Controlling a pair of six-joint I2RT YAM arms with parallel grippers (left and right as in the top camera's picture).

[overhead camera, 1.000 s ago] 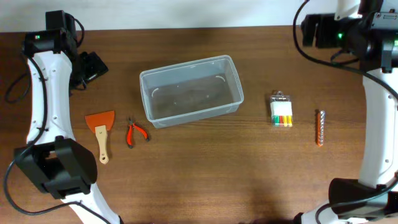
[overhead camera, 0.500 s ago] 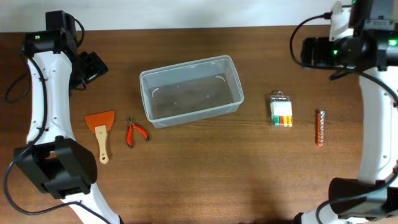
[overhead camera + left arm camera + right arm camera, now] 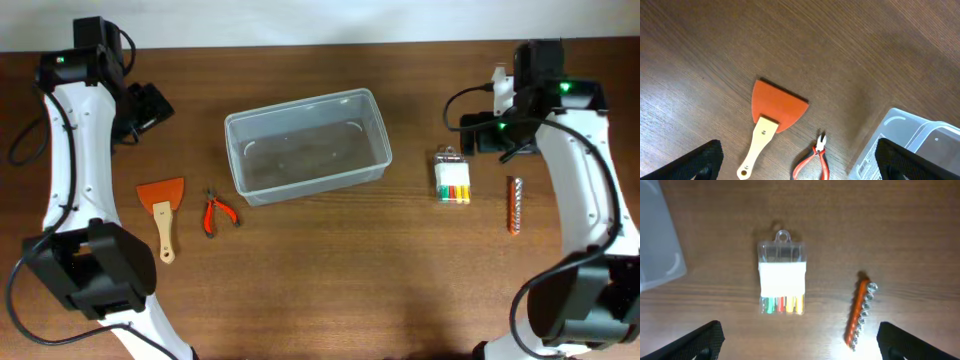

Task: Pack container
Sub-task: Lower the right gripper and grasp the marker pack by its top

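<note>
The clear container (image 3: 300, 106) stands empty in the middle of the table; a corner shows in the left wrist view (image 3: 912, 142) and in the right wrist view (image 3: 655, 235). My left gripper (image 3: 150, 108) is open and empty, high at the back left; below it lie an orange scraper with a wooden handle (image 3: 772, 112) and red pliers (image 3: 815, 160). My right gripper (image 3: 480, 135) is open and empty, above a clear pack of coloured bits (image 3: 782, 279) and an orange socket rail (image 3: 860, 311).
The scraper (image 3: 162, 205) and the pliers (image 3: 217, 213) lie left of the container. The bit pack (image 3: 453, 178) and the socket rail (image 3: 514, 204) lie right of it. Bare wood fills the front half of the table.
My right arm has swung from the back right corner forward and left, and now hangs over the bit pack. The left arm and all objects have not moved.
</note>
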